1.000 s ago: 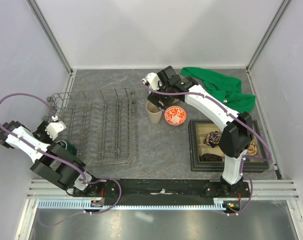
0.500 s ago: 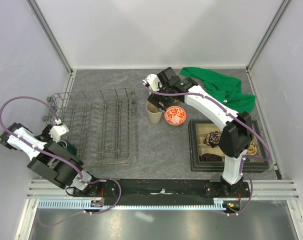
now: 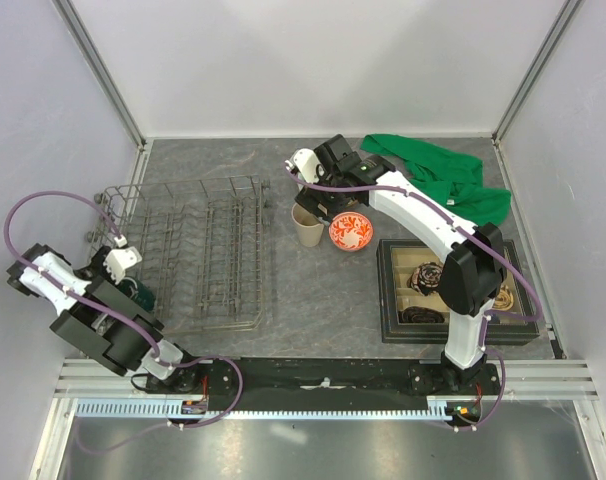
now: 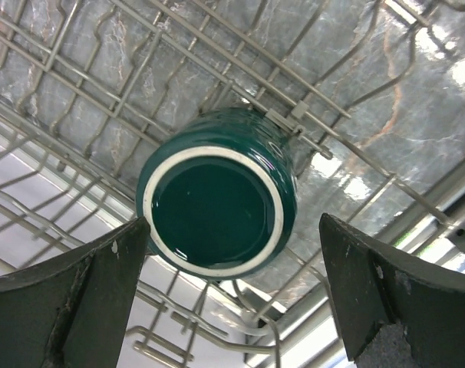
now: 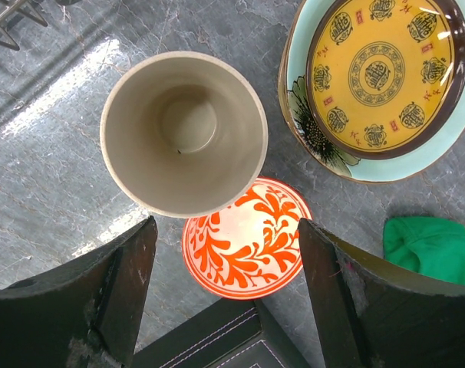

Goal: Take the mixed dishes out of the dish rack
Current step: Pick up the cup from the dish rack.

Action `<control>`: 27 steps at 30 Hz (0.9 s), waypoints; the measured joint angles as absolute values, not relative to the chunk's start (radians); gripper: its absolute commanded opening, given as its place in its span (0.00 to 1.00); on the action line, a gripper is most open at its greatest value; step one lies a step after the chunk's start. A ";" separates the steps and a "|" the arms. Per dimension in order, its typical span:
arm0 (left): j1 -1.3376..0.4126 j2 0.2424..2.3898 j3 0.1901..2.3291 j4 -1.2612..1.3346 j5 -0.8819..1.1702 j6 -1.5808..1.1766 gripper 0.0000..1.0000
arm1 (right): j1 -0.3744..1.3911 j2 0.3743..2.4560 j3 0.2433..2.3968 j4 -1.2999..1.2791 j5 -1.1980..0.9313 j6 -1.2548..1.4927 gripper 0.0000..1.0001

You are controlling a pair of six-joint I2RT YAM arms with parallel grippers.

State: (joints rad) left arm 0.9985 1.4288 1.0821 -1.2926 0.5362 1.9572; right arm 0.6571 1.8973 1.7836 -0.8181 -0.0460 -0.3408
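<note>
Green mug [image 4: 217,208], seemingly last dish in the dish rack [image 3: 213,260], sits straight beneath left hand [image 4: 232,257], fingers apart; arm swung in over it this past second; grasp likely next; right hand [image 5: 226,245] spread above beige cup [image 5: 183,130].

Inside the dish rack's [image 3: 233,265] near-left corner, wires crossed the dark green mug's [image 4: 217,203] side, yet an open gap lay between it and only one spread finger [image 4: 79,291] of the left gripper [image 4: 232,257]. Just right of the dish rack's far corner, the beige cup [image 3: 306,225] and red-and-white bowl [image 3: 350,232] stood close together; nearer along that side lay bare table [image 3: 318,300].
</note>
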 measured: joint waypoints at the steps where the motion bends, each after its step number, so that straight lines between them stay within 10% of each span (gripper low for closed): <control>1: 0.995 1.429 1.080 -1.283 0.537 1.957 0.99 | 0.657 1.897 1.782 -0.817 -0.046 -0.341 0.82; 27: 0.941 1.520 1.107 -1.209 0.567 1.897 0.99 | 0.657 1.897 1.765 -0.816 -0.046 -0.348 0.83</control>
State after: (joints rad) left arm 0.9405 1.5204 1.1069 -1.2095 0.5674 1.8973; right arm 0.6571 1.8973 1.7653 -0.8158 -0.0463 -0.3477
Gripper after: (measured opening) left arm 0.991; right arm 0.826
